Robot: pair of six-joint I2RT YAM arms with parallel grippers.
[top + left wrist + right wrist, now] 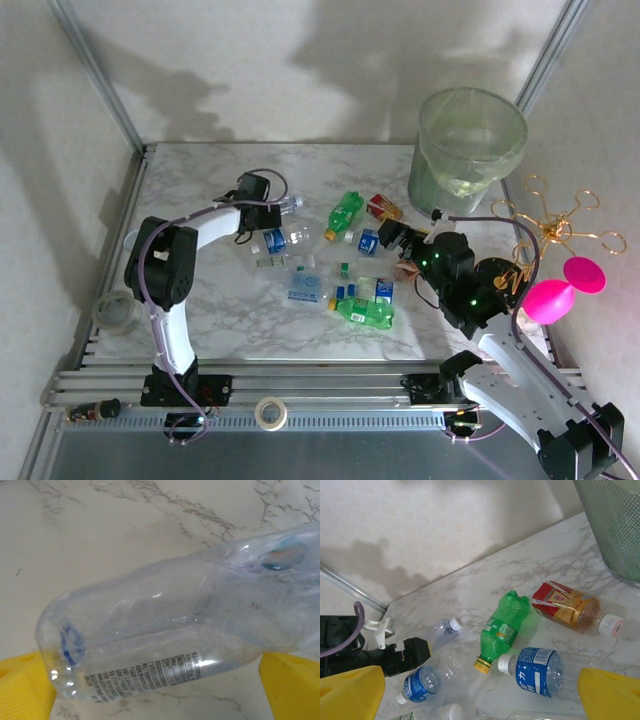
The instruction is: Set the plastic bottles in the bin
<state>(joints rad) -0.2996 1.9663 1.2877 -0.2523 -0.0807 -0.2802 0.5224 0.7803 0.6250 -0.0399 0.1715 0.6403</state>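
Plastic bottles (335, 265) strewn on their sides about the middle of the surface (200, 180), thin-walled and dented. Mostly clear, with blue labels and white caps. Among them a green bottle (344, 215) with a yellow cap at 12 o'clock of the heap, a flattened green bottle (365, 313) at 5 o'clock, and a red-labelled bottle (384, 208) with an amber-tinted body at 1 o'clock.

Bin (440, 180) upright at 2 o'clock on the surface, close beside the heap. Tall, round, translucent, finely meshed in the right wrist view, with a pale green bag liner folded over the rim.

Left gripper (272, 207) at 10 o'clock of the heap. Ridged yellow fingers (22, 690) spread wide to either side of a clear bottle (165, 625), smooth and creased, with fine black print along its flank, lying flat on the marble. Whether touching it, impossible to tell.

Right gripper (388, 235) at 3 o'clock of the heap. Fingers (350, 692) yellow too, wide apart, nothing clamped, above a blue-labelled bottle (535, 670).

Surface of white marble pattern with grey veins, faintly glossy, edged by a slotted metal rail at 6 o'clock carrying a tape roll (269, 412). Second tape roll (115, 312) at 9 o'clock. Pale, softly textured walls with metal posts in the corners. Gold wire loops (555, 225) and bright pink discs (560, 290) at 3 o'clock.
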